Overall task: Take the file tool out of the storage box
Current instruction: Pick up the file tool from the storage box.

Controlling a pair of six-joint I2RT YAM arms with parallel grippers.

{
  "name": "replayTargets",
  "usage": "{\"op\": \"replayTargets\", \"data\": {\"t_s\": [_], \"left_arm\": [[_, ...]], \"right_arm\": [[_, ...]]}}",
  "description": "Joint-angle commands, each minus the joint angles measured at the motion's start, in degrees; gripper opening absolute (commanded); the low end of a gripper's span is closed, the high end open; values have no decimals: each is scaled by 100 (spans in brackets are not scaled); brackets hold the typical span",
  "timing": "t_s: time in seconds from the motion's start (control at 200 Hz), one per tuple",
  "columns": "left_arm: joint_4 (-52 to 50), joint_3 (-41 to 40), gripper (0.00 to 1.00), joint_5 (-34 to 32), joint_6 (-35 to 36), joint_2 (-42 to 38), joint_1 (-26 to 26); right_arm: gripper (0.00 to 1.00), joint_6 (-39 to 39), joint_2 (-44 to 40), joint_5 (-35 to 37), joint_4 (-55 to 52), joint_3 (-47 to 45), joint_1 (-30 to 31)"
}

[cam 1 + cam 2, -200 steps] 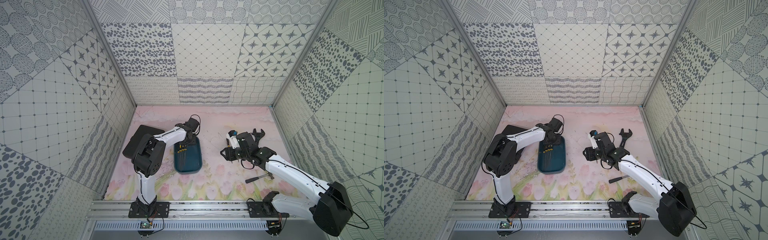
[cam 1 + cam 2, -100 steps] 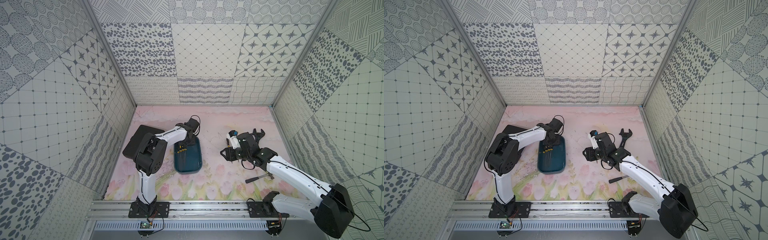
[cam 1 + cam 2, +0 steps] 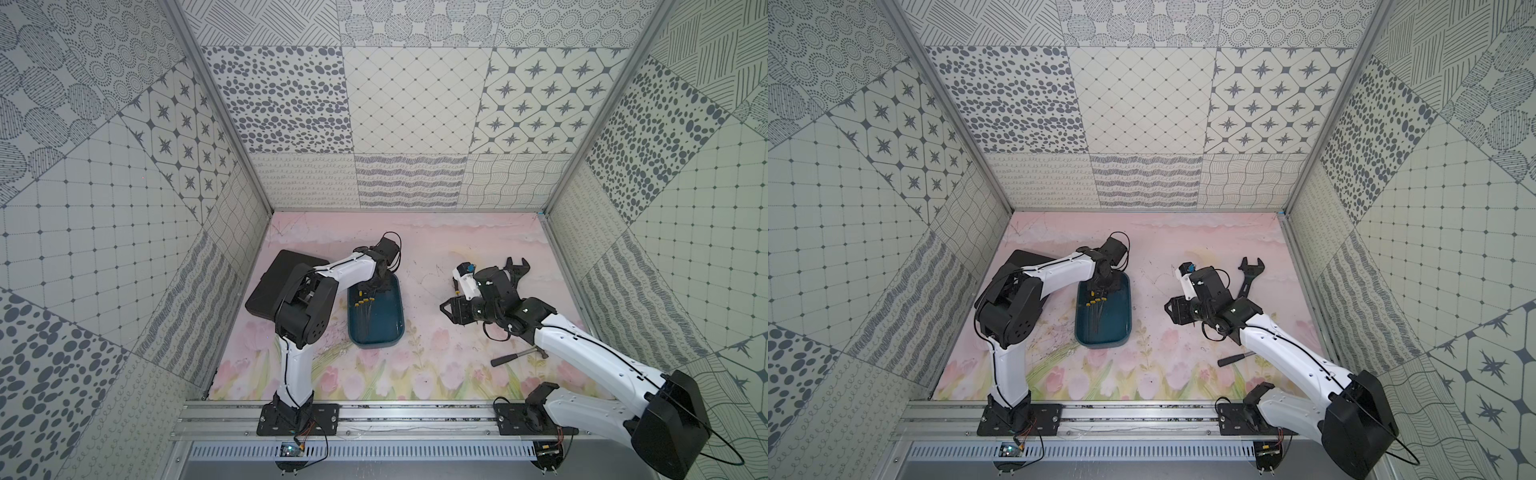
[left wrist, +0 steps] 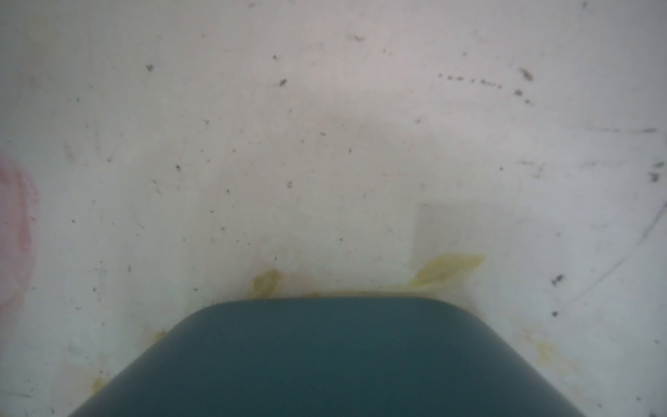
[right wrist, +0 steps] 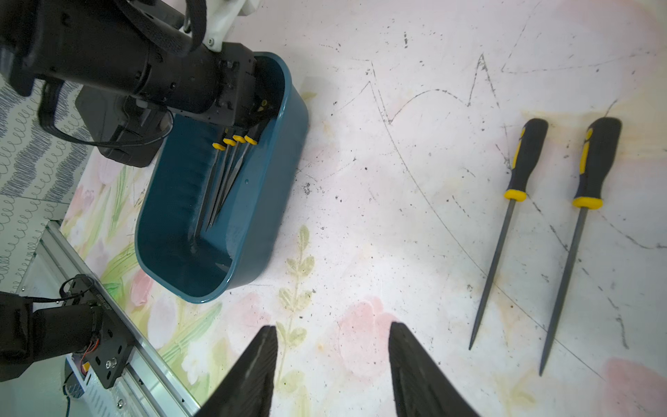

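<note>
In both top views the left arm rises from the front rail, folds at the elbow and reaches toward 1 o'clock. Its wrist tips down, so the left gripper (image 3: 379, 286) dips into the 12 o'clock end of the storage box (image 3: 388, 328). Four files (image 3: 365, 307) lie in the box with their yellow collars just under the gripper and their tips toward 6 o'clock. A black case (image 3: 270, 282) lies at 9 o'clock of the box, partly under the arm. The right arm swings wide to 4 o'clock, and its forearm then runs toward 10 o'clock. The right gripper (image 3: 446, 309) points at 9 o'clock and sits well apart from the box. A wrench (image 3: 517, 268) lies at 1 o'clock of it and a hammer (image 3: 517, 357) at 5 o'clock, both on the pink mat (image 3: 415, 249).

The left wrist view is blurred. It shows only a rounded teal end of the box against the speckled mat, with no fingers in sight.

In the right wrist view the right gripper's two fingers (image 5: 263, 368) stand apart with nothing between them. Two loose files (image 5: 505, 231) lie side by side on the mat, well away from the box. The left gripper is closing, set down over the handles of the four files. Whether it pinches one cannot be told.
</note>
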Motion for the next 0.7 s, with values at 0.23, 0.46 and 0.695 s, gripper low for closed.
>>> {"op": "replayTargets", "data": {"t_s": [0.23, 0.46, 0.695], "left_arm": [[317, -515, 9, 620, 47, -739, 26], [1161, -1316, 9, 1634, -708, -1917, 62], [1906, -1956, 9, 2342, -1695, -2825, 62]], "right_arm": [[53, 84, -383, -380, 512, -216, 188], [52, 713, -432, -1538, 1758, -598, 303], [49, 1315, 158, -1783, 2932, -662, 677]]}}
